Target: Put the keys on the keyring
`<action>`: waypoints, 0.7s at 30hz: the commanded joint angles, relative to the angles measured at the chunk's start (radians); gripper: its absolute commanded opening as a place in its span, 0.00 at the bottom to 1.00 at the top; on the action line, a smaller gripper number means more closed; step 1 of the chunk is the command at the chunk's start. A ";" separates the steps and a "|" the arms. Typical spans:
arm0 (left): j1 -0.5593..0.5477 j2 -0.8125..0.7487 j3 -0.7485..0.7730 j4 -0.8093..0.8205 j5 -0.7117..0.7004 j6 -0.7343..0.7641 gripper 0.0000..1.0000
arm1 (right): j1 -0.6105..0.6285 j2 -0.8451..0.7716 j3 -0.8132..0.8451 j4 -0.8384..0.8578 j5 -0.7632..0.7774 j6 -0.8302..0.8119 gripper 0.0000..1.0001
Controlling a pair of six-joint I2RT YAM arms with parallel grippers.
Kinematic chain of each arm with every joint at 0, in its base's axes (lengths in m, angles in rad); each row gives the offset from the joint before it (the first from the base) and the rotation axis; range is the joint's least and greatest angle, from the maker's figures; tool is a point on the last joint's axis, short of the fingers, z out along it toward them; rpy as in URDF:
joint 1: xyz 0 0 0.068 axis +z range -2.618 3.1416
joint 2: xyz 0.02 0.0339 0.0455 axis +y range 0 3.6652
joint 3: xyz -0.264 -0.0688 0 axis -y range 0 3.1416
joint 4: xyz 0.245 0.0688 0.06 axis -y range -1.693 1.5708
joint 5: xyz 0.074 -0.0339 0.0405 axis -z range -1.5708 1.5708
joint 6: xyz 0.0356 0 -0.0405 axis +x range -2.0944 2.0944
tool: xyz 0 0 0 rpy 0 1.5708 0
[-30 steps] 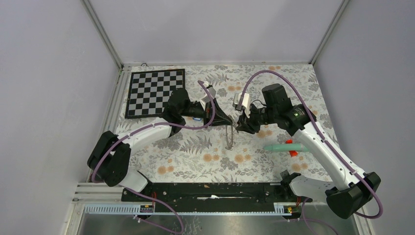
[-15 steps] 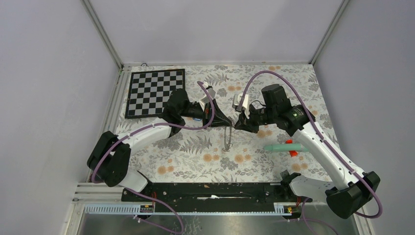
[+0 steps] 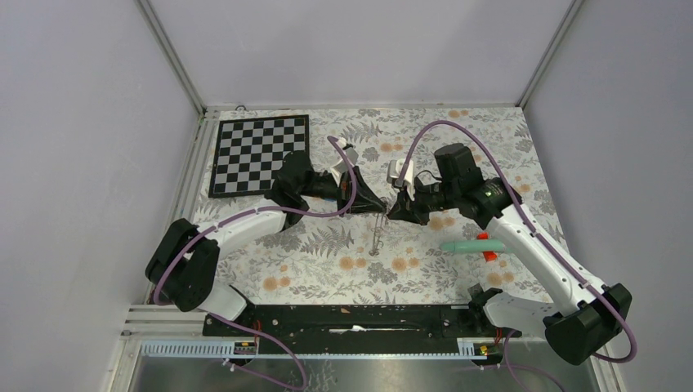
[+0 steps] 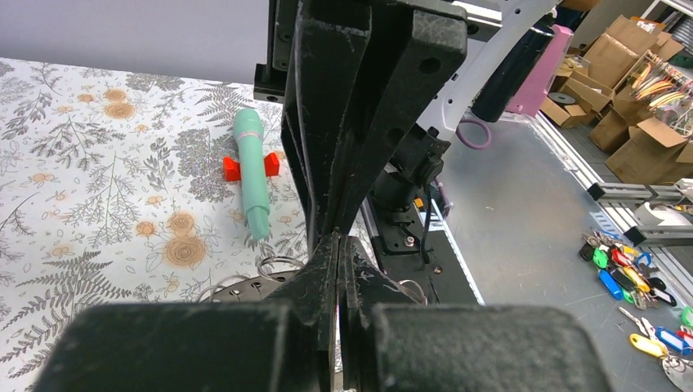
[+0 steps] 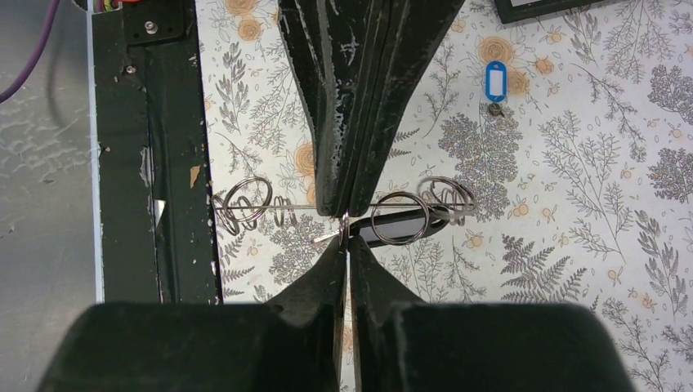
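The keyring (image 3: 377,235) hangs edge-on between the two arms, with my left gripper (image 3: 378,209) shut on its top edge. In the left wrist view its dark holed band (image 4: 237,287) shows beside my shut left gripper (image 4: 337,238). In the right wrist view the keyring (image 5: 286,206) is a thin line carrying small wire rings. My right gripper (image 5: 345,237) meets it from the other side, its jaws pinched on the black-tagged key (image 5: 392,229) by its metal ring. The blue-tagged key (image 5: 495,82) lies loose on the floral mat.
A chequered board (image 3: 260,153) lies at the back left. A teal stick (image 3: 474,245) with a red piece (image 3: 490,255) lies to the right, under the right arm. The black base rail (image 5: 155,147) runs along the near edge.
My right gripper's jaws have closed in on the black-tagged key at the keyring. Both grippers and the hanging keyring have shifted slightly left.
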 commanded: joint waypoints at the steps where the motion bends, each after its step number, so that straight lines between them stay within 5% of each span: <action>1: 0.001 -0.030 -0.003 0.122 0.021 -0.021 0.00 | 0.007 -0.016 -0.001 0.041 -0.006 0.026 0.13; 8: 0.001 -0.028 -0.009 0.122 0.022 -0.022 0.00 | 0.003 -0.054 0.052 0.007 0.028 0.011 0.31; 21: 0.001 -0.021 -0.010 0.137 0.016 -0.043 0.00 | 0.001 -0.036 0.077 0.006 -0.011 0.014 0.31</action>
